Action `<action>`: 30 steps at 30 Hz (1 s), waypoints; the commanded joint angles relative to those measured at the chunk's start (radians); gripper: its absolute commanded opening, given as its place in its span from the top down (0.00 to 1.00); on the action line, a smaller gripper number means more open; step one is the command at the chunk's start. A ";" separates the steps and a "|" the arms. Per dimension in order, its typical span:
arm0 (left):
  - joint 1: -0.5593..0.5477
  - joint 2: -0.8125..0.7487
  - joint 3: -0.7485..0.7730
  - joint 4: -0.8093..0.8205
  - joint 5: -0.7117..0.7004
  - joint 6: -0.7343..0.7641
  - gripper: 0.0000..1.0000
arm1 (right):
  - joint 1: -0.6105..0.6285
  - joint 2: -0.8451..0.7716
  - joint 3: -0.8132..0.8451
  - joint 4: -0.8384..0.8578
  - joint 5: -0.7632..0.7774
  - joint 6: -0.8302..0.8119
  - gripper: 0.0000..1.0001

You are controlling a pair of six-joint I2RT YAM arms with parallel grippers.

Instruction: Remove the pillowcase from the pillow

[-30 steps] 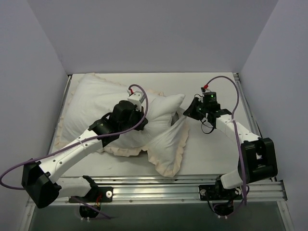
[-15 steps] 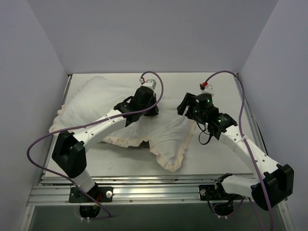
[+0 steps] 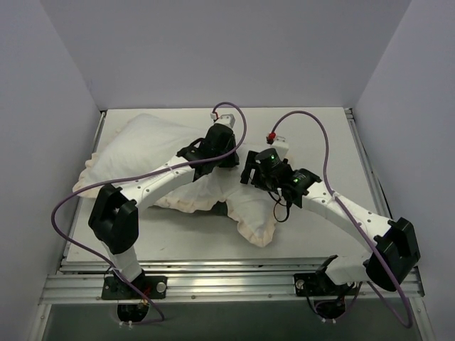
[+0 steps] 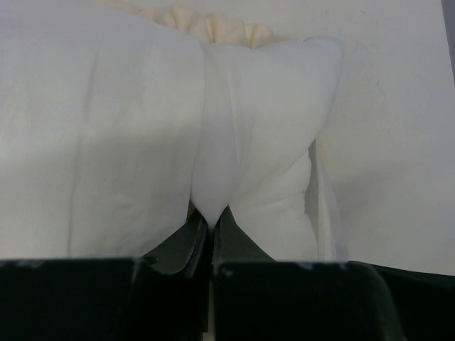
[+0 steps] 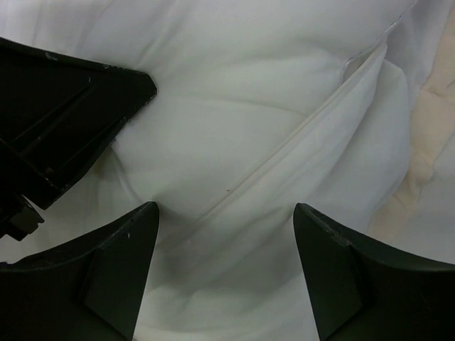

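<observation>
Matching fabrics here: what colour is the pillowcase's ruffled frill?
Cream; the pillowcase frill shows best in the top view.

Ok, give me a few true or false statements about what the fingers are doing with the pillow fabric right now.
The left fingers are shut on a fold of white fabric. True.
A cream frill edges that fabric. True.
The right fingers grip the cream frill. False: they stand open over white fabric, holding nothing.
The two sets of fingers are far apart. False: they are close together, and the left ones show in the right wrist view.
</observation>
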 commanded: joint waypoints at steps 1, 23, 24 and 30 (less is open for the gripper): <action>0.002 0.023 0.036 0.038 0.002 -0.014 0.98 | 0.029 0.027 0.055 -0.018 0.069 0.029 0.28; 0.207 -0.113 0.062 0.107 -0.097 -0.133 0.98 | 0.056 -0.298 -0.354 -0.099 -0.095 0.065 1.00; 0.227 -0.124 0.066 0.109 -0.094 -0.149 0.98 | 0.056 -0.315 -0.365 -0.099 -0.098 0.060 1.00; 0.258 -0.150 0.080 0.130 0.067 -0.254 0.98 | 0.050 -0.361 -0.428 -0.067 -0.103 0.034 1.00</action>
